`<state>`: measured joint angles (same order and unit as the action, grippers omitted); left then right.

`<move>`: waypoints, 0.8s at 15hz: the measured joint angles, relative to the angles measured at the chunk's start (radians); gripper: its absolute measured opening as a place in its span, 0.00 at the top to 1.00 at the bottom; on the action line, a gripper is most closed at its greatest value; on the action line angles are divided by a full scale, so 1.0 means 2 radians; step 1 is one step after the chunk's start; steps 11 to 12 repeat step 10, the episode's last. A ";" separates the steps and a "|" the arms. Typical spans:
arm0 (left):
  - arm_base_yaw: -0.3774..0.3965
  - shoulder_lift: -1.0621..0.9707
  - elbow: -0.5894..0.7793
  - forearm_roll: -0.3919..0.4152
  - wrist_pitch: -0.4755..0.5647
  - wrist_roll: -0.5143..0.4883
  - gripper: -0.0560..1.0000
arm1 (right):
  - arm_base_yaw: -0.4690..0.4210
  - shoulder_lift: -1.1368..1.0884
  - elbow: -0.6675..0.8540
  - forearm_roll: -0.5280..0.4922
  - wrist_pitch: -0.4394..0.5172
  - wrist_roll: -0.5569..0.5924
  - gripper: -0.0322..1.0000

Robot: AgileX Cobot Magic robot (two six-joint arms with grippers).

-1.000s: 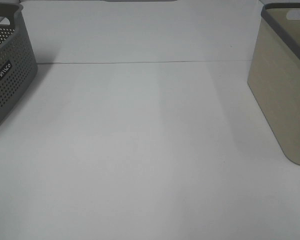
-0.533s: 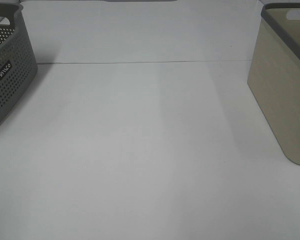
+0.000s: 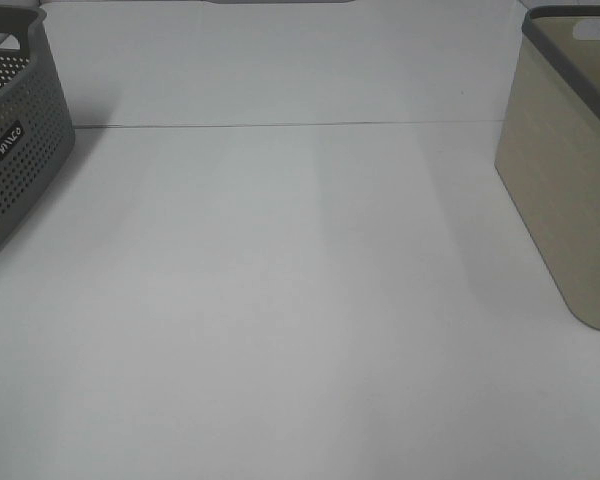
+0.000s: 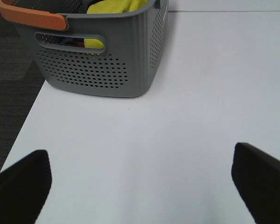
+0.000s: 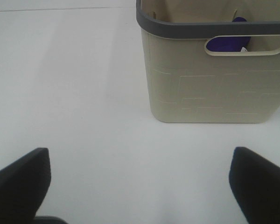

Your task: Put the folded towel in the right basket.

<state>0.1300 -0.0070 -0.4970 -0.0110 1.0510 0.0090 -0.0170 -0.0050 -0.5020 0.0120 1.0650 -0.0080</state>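
My left gripper point(image 4: 140, 186) hangs above the white surface point(image 3: 300, 300) with its two dark fingers spread wide apart and nothing between them. Ahead of it stands the grey perforated plastic basket point(image 4: 102, 60) with an orange handle point(image 4: 32, 16), holding a yellow cloth point(image 4: 114, 6). My right gripper point(image 5: 139, 186) is likewise released, fingers wide and empty, facing the beige smooth-walled basket with the dark grey rim point(image 5: 210, 74). Through that basket's handle slot a purple item point(image 5: 226, 43) shows inside; I cannot tell whether it is the folded towel.
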 joint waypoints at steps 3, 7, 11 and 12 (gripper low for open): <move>0.000 0.000 0.000 0.000 0.000 0.000 0.01 | 0.000 0.000 0.000 0.000 0.000 0.000 0.06; 0.000 0.000 0.000 0.000 0.000 0.000 0.01 | 0.000 0.000 0.000 0.000 0.000 0.000 0.06; 0.000 0.000 0.000 0.000 0.000 0.000 0.01 | 0.000 0.000 0.000 0.000 0.000 0.000 0.06; 0.000 0.000 0.000 0.000 0.000 0.000 0.01 | 0.000 0.000 0.000 0.000 0.000 0.000 0.06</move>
